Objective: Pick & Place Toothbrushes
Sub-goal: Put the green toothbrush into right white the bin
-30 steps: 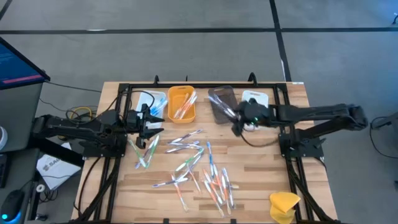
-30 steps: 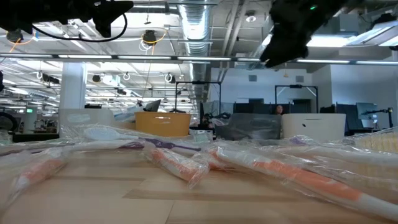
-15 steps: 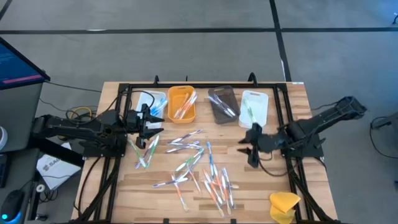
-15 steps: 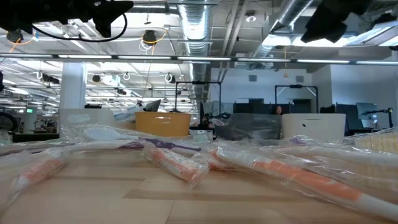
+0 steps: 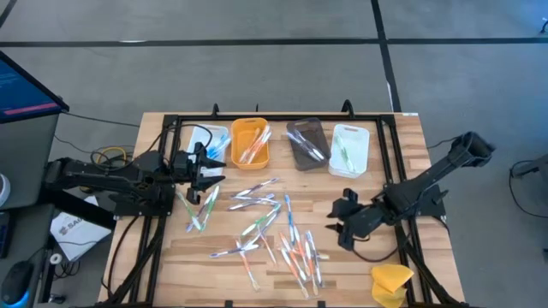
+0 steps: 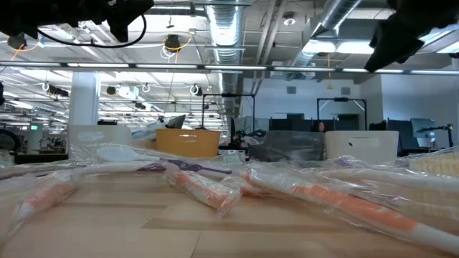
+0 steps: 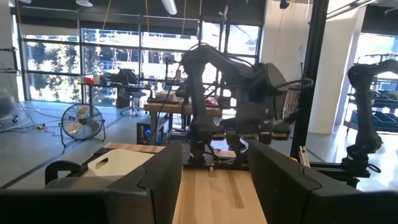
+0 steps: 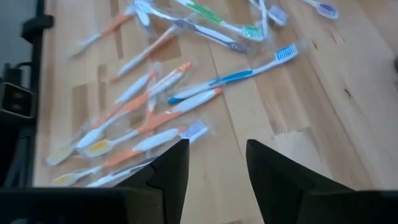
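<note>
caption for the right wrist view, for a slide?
Right gripper, jaws open and empty, above wrapped toothbrushes scattered on the wooden table.

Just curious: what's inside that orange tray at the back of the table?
The orange tray holds a few toothbrushes lying lengthwise. Their exact number and anything beneath them can't be made out.

**Wooden table, crowded middle**

The table [image 5: 402, 137] carries four small trays along its far edge — white [image 5: 208, 141], orange [image 5: 249, 142], dark [image 5: 306, 144], white [image 5: 348, 150] — loose toothbrushes [image 5: 272, 231] scattered mid-table, and a yellow lump [image 5: 390, 282] at one near corner.
</note>
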{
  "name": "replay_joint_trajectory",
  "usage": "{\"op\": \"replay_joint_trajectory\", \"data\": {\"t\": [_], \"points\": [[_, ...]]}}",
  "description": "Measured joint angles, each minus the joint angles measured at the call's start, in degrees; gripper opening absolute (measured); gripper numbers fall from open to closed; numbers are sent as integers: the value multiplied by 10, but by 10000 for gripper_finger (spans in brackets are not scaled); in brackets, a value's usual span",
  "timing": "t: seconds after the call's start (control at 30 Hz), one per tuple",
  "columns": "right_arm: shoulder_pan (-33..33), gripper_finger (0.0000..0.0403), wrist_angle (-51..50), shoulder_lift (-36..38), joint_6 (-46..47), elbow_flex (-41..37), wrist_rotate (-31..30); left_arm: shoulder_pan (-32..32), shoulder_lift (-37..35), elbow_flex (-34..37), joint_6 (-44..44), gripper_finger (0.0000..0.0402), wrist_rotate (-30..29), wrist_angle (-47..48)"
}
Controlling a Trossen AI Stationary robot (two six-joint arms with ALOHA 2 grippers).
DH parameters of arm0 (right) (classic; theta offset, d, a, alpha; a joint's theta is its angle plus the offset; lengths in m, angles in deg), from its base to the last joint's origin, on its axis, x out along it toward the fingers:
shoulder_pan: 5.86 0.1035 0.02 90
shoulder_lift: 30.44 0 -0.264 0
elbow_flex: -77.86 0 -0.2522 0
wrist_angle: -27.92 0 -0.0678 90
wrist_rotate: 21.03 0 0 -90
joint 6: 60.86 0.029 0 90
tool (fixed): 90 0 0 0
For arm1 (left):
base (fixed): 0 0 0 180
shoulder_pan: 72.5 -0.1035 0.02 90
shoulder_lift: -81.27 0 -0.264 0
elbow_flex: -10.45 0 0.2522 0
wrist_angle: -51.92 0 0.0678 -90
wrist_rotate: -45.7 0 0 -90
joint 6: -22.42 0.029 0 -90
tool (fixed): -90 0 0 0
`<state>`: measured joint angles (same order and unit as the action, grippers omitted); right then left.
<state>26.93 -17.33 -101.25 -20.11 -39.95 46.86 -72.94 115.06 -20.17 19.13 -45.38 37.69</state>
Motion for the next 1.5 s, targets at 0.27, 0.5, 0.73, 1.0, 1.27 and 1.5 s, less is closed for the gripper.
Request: {"op": "replay_joint_trajectory", "data": {"t": [0.27,0.5,0.73,1.0,1.27,1.5], "points": [[-27,171,29,-54,-2,0,0,0,0,0,0,176,0,-1],[-50,193,49,-64,-2,0,1,0,0,0,0,176,0,-2],[-52,203,58,-64,-2,0,1,0,0,0,0,176,0,-4],[-52,202,89,-64,-2,0,1,0,0,0,0,176,0,-4],[-69,199,87,-64,-4,0,-1,0,0,0,0,176,0,-4],[-86,199,88,-64,-22,0,-2,0,0,0,0,176,0,-4]]}}
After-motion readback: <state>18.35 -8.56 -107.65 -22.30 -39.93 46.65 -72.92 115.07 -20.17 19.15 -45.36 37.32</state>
